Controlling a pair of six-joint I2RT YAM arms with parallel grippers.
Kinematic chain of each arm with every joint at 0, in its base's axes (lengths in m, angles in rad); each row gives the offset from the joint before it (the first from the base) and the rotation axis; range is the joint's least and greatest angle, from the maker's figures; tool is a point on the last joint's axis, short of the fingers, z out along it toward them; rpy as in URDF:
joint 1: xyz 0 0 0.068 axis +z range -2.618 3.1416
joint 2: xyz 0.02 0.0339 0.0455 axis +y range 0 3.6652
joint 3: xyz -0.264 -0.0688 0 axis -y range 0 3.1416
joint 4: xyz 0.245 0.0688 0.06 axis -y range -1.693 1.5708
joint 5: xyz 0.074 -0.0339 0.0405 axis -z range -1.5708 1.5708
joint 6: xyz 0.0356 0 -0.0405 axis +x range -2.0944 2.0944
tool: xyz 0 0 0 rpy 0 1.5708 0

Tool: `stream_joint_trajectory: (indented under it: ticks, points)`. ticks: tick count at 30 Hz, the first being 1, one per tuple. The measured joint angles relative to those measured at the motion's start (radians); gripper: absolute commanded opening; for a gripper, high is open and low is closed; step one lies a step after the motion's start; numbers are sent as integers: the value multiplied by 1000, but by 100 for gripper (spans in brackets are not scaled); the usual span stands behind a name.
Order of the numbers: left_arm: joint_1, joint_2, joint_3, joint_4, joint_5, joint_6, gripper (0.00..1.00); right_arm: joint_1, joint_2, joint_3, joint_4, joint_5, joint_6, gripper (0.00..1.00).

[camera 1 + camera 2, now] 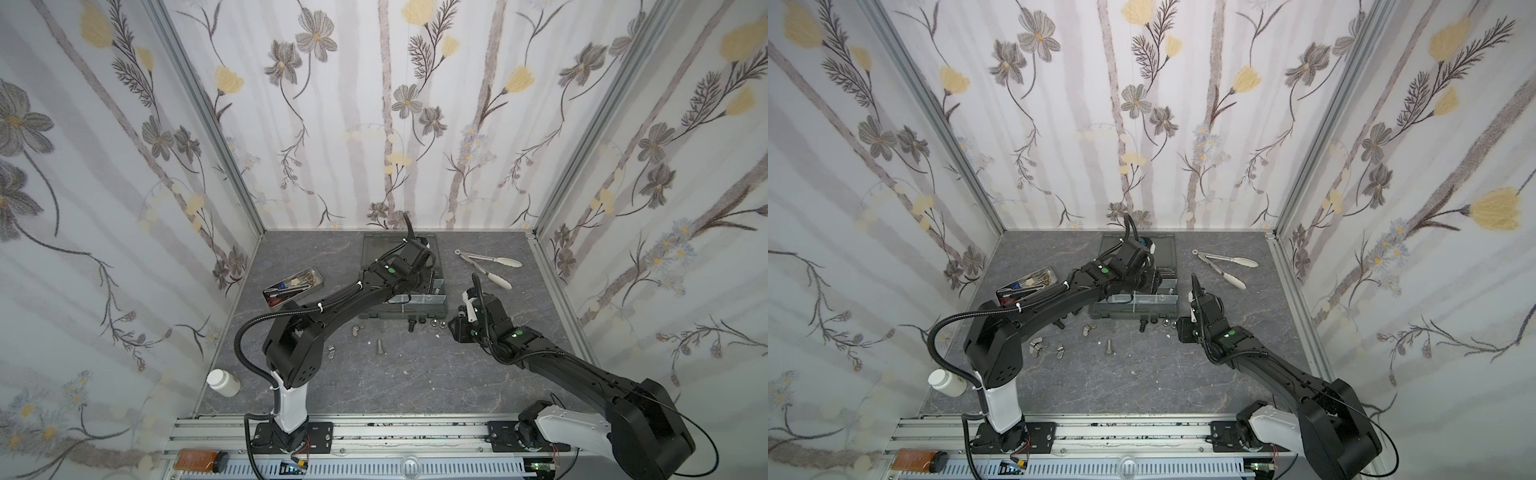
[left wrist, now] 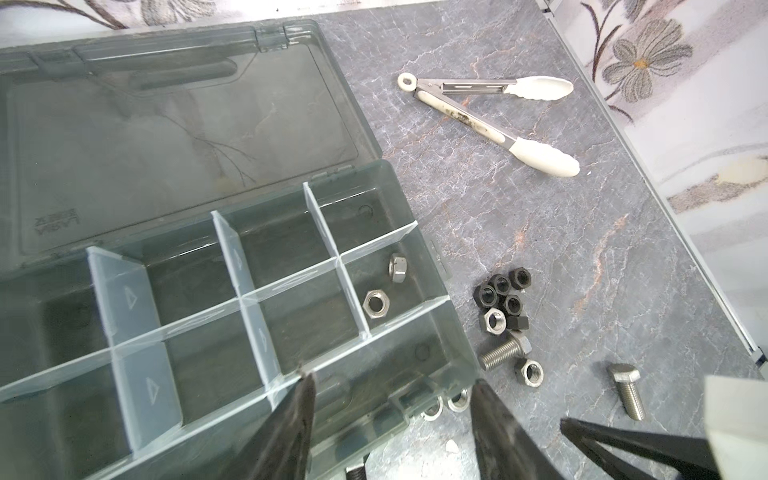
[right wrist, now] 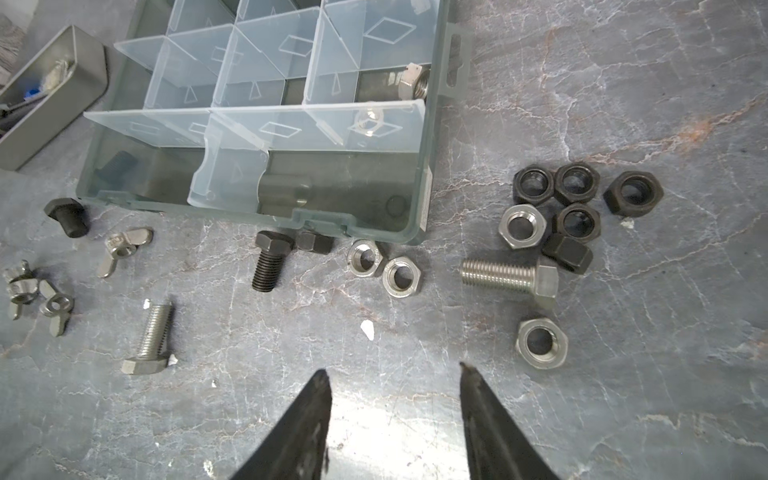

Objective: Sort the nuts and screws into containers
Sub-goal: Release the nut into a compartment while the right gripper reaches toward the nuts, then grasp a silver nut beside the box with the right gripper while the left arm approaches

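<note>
**A:** Organizer box [image 3: 434, 124] filled much?
**B:** Barely. The left gripper [image 2: 390, 378] hangs over its front row and the right gripper [image 3: 392, 369] above the table [image 3: 623, 374]. Both are parted and empty.
**A:** Screws [image 3: 511, 276]?
**B:** Perhaps 2 inside, blurred by a divider [image 3: 232, 174]; at least 5 outside.
**A:** Nuts [image 3: 575, 203]?
**B:** 2 silver nuts [image 2: 376, 303] in an end compartment [image 2: 415, 286]; most lie loose beside the box.

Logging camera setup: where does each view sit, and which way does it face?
Top views: high on the rail side, looking down on the table; both arms show.
Left wrist: above the box; open left gripper shows.
Right wrist: low over the nuts; open right gripper shows.
Shared: both wrist views see box and nuts.
</note>
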Motion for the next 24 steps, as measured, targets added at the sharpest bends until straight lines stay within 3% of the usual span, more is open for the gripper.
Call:
stream_joint_trajectory:
  ticks: [13,24]
  points:
    - [1,-334,-377,144,-46,-48,72,16,149,58,-1,42,0,49]
    - [3,-429,-490,202,-72,-69,75,16,277,115,24,65,-2,37]
